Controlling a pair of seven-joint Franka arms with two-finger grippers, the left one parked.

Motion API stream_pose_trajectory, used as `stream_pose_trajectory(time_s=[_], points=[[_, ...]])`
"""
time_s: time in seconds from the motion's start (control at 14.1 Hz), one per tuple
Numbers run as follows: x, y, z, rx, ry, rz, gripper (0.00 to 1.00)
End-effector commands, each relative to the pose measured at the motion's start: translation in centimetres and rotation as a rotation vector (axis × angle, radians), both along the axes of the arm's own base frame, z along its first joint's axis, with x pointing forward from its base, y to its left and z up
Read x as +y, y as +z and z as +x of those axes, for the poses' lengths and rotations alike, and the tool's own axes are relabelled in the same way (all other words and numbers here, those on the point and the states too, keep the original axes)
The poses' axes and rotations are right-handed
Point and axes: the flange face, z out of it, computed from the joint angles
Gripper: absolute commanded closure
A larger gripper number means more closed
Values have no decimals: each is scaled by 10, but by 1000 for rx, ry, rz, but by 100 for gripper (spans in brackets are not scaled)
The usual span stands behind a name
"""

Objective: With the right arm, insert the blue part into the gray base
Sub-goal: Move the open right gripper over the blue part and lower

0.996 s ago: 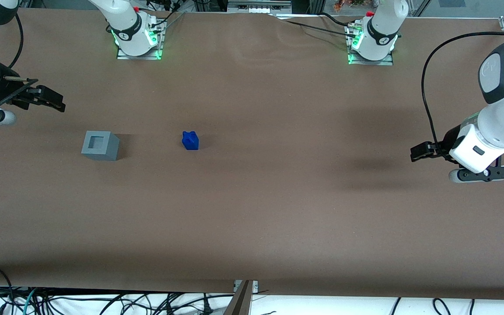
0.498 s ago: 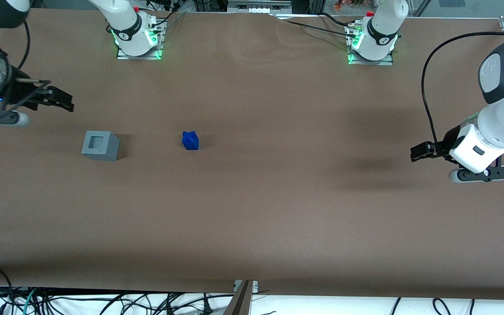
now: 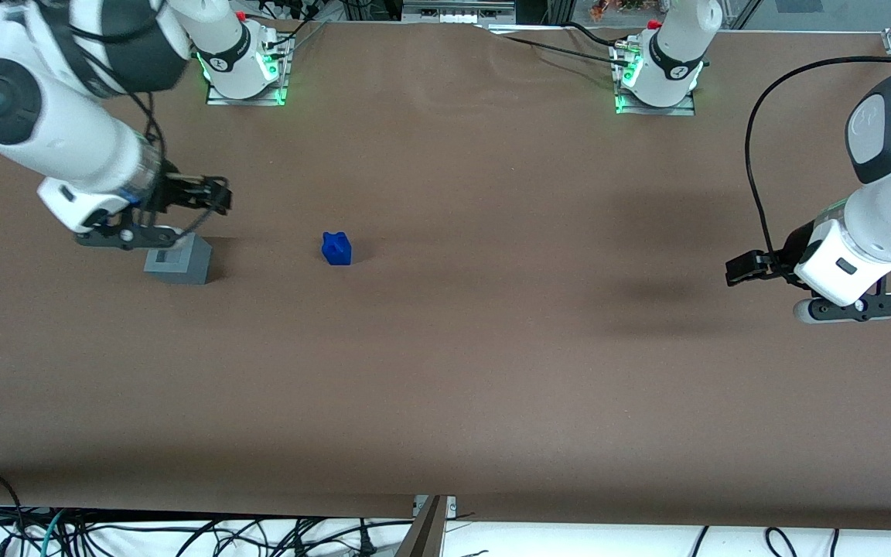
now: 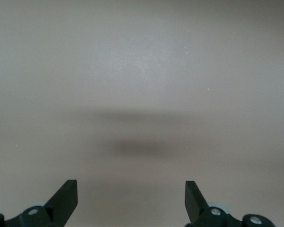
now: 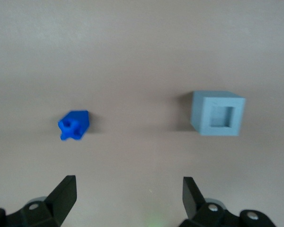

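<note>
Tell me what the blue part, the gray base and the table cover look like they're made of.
Blue part: likely molded or printed plastic, saturated uniform color, matte.
Gray base: probably plastic too, flat even gray, crisp edges, no shine.
Table cover: seems brown paper or thin sheeting, faintly wrinkled, dull.
The open gripper hovers above the table, beside the base.

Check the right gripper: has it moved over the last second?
Yes. The gripper has swung in from the working arm's end of the table toward the blue part, and now hangs open above the gray base, which stayed put.
</note>
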Motion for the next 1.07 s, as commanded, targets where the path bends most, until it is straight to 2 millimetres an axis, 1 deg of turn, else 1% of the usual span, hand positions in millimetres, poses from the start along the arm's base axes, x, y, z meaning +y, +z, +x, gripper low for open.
stream_pose_trajectory(time_s=[0.0, 0.07, 0.14, 0.28, 0.43, 0.57, 0.64, 0.78, 0.92, 1.0], points=[[29, -42, -23, -27, -61, 0, 1], [44, -55, -29, -30, -57, 2, 1], [56, -72, -33, -30, -41, 6, 1], [73, -111, -51, -69, -11, 28, 1], [84, -144, -68, -101, 16, 49, 1], [82, -175, -75, -127, 15, 66, 1], [84, -186, -74, -134, 14, 74, 1], [93, -204, -74, -137, -51, 76, 1], [99, -215, -72, -137, -56, 80, 1], [104, -214, -70, -147, -51, 87, 1]])
